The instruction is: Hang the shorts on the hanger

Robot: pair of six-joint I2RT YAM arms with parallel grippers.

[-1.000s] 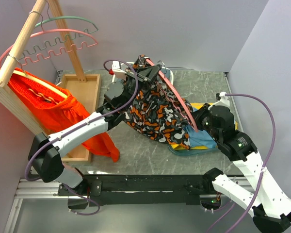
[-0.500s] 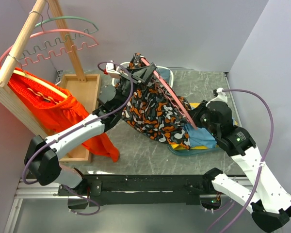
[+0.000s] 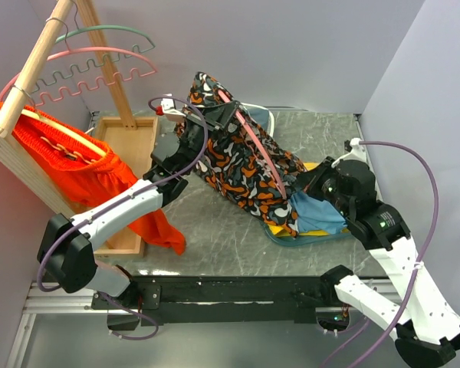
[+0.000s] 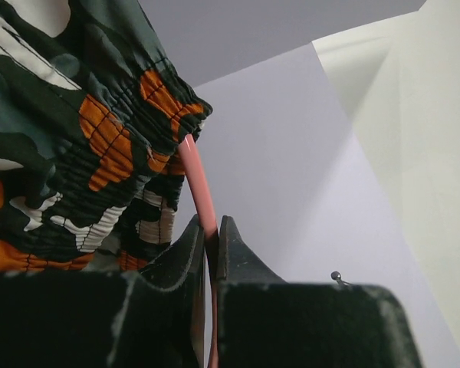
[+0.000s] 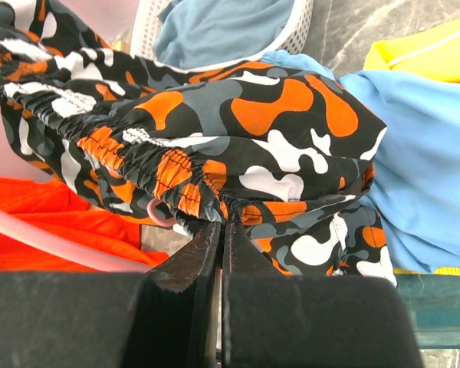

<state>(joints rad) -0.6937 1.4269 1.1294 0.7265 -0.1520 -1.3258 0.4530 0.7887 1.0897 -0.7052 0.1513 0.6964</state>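
Note:
The shorts [image 3: 241, 172], black with orange, white and grey blobs, hang over the thin pink hanger [image 3: 254, 147], which slants from upper left to lower right above the table. My left gripper [image 3: 224, 116] is shut on the hanger's pink bar [image 4: 202, 201] near its upper end, beside the elastic waistband [image 4: 100, 153]. My right gripper [image 3: 305, 186] is shut on the shorts' waistband [image 5: 192, 172] at the lower end, where a pink hanger tip [image 5: 157, 217] pokes out. The hanger's hook is hidden.
A wooden rack [image 3: 31, 73] at the left holds a green hanger [image 3: 111, 31], another pink hanger [image 3: 100, 54] and a bright orange garment [image 3: 100, 180]. A wooden tray [image 3: 130, 142] lies by it. Light blue and yellow clothes [image 3: 318, 218] and a white basket [image 5: 238, 34] lie under the shorts.
My left gripper has carried the hanger's upper end and the shorts slightly to the left. My right gripper has stayed nearly in place, keeping the waistband.

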